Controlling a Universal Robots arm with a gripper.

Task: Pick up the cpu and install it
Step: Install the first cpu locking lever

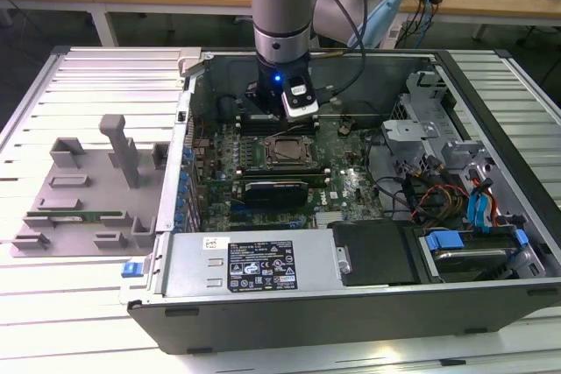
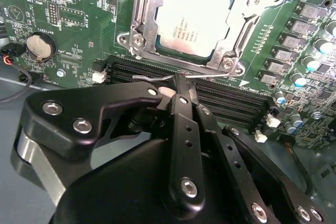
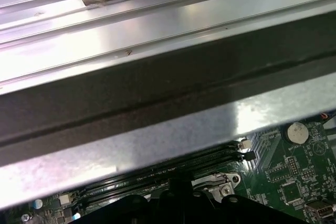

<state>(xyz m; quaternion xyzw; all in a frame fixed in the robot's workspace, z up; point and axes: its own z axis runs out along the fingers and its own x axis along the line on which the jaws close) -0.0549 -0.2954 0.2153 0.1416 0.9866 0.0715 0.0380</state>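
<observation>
In the second wrist view the cpu, a flat square chip with a silvery top, lies inside the socket frame on the green motherboard. The frame's metal plate sits over the chip's edges. My gripper is shut, its tips resting on the thin metal lever that runs along the socket's edge beside the black memory slots. I cannot tell whether the lever is pinched or only pressed. In the exterior view the gripper hangs just behind the socket inside the open computer case.
On the exterior view's left, a grey tray holds a long green memory stick. Along the front of the case are a power supply and a blue-handled drive bay. A tangle of cables lies on the right. The case wall is close to the arm.
</observation>
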